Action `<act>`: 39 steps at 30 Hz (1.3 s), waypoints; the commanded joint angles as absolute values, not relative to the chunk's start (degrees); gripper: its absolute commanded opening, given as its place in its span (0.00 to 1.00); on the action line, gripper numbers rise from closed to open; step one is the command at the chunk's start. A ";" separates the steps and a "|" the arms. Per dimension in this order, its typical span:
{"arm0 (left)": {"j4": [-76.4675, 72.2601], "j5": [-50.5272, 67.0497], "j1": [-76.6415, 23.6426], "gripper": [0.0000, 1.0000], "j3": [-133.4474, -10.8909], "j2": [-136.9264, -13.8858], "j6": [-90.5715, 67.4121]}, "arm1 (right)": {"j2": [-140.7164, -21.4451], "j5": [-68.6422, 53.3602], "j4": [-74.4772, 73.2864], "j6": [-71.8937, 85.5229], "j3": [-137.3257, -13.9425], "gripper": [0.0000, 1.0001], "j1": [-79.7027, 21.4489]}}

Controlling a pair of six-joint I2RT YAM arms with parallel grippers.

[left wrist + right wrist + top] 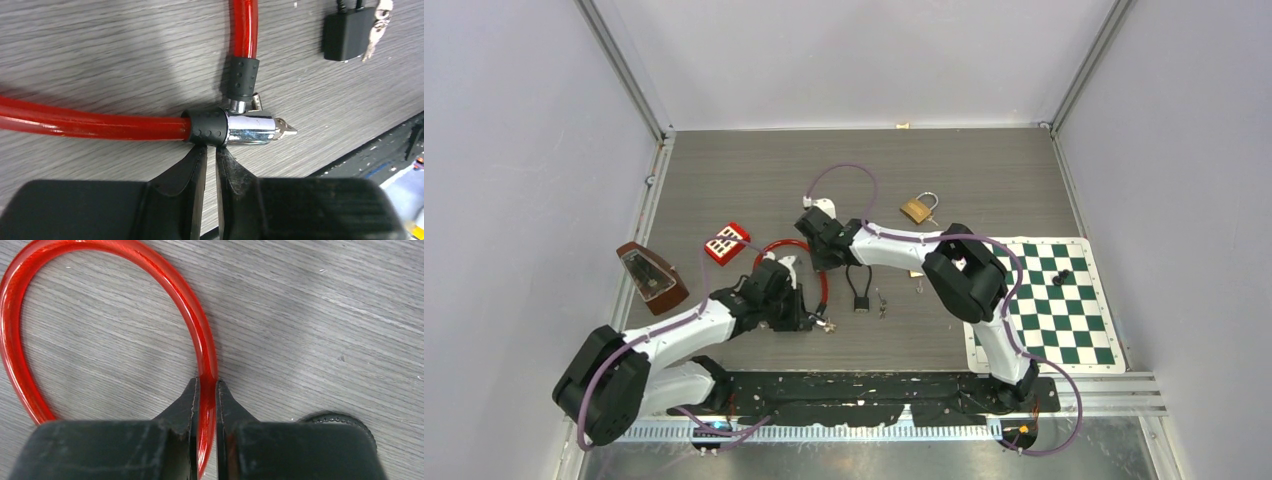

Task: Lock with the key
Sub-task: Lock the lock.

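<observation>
A: Grey table; cable (824, 290) left of mat (1064, 310); step?
B: Key (285, 131) sits in barrel (248, 129); probably the turn is pending; right gripper (206, 385) clamps cable; left gripper (210, 150) nearly closed at collar (210, 127), nothing seen between.
A: Next?
B: Left should pinch key, twist; right braces.
A: Counts?
B: One cable; three padlocks left of mat, two brass (915, 210), one black (861, 302); one mat.

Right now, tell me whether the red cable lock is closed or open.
Closed: the cable's sleeved end sits in the chrome barrel, completing the loop.
</observation>
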State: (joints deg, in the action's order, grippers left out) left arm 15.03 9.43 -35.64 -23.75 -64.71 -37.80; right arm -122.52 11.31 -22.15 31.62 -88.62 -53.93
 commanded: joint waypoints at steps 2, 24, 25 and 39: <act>0.35 2.32 -35.66 0.17 -23.91 -70.73 -40.46 | -121.16 3.76 -21.46 35.42 -85.53 0.05 -56.15; -2.06 -5.51 -38.42 0.25 -22.55 -71.27 -50.34 | -115.62 7.80 -23.64 53.43 -78.45 0.05 -51.07; -2.44 -5.32 -38.43 0.25 -22.65 -71.23 -51.09 | -115.24 7.35 -23.49 54.14 -77.44 0.05 -51.06; -0.18 -4.58 -38.49 0.31 -25.75 -72.90 -53.61 | -115.10 5.98 -23.03 53.61 -75.06 0.05 -52.19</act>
